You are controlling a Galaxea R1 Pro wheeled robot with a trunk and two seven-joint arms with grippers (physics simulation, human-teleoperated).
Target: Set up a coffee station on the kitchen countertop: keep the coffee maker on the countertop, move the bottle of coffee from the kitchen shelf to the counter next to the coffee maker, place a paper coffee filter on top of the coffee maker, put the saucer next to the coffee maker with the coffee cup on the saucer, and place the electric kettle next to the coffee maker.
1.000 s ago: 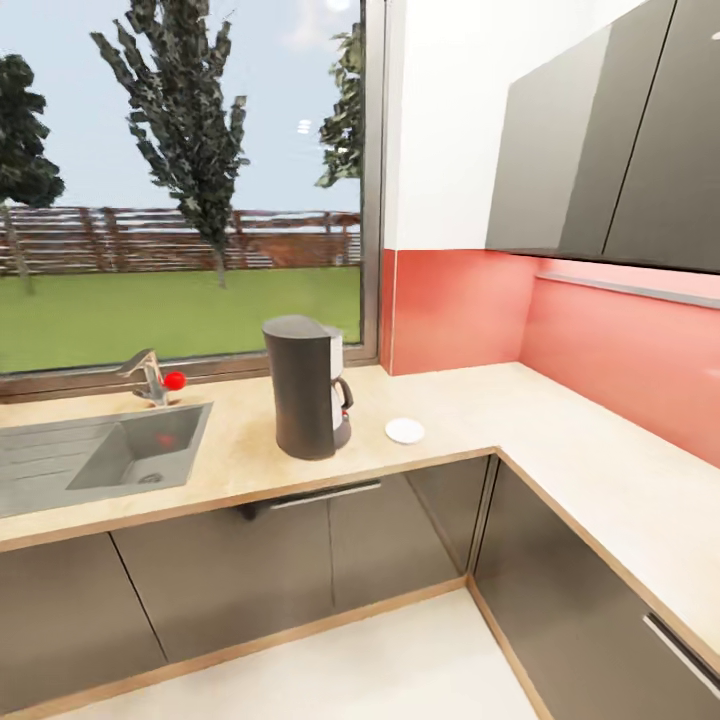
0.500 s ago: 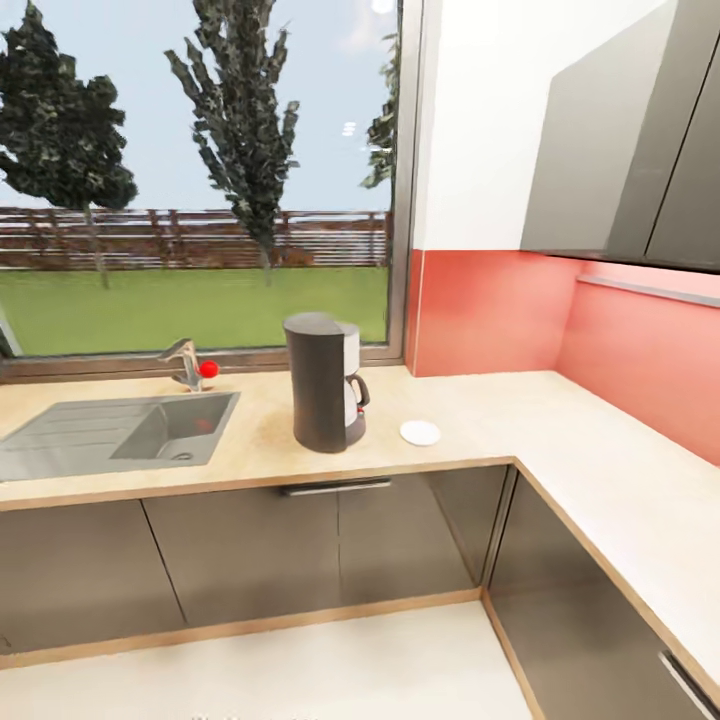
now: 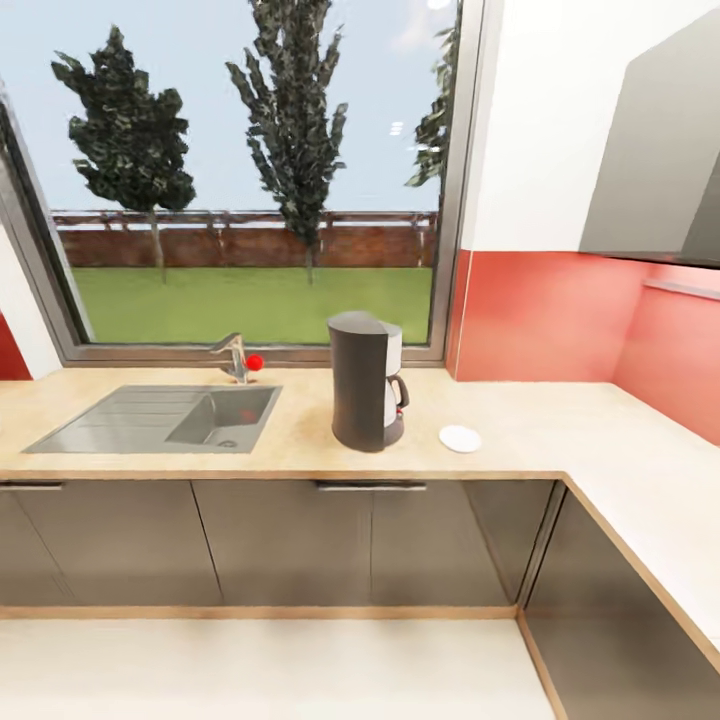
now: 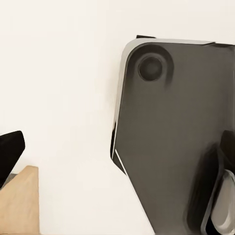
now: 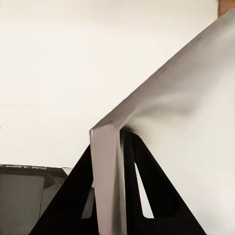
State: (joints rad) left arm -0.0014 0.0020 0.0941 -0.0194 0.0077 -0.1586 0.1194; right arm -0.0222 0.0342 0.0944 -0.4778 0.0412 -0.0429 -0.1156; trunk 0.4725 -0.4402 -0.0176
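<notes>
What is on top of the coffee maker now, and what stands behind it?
Nothing lies on top of the coffee maker; no paper filter is there. Behind it is the window with grass and trees. The strip of countertop directly behind its body is covered.

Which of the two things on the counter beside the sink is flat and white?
The saucer, a low white disc right of the coffee maker, which is tall and dark.

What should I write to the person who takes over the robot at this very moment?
Left gripper: open, empty.
Right gripper: shut on a thin pale sheet, likely the paper coffee filter.
The coffee maker stands on the countertop, right of the sink; the saucer lies beside it, apart.
Done: maker and saucer in place.
Left: filter onto maker, cup on saucer, coffee bottle, kettle.
</notes>
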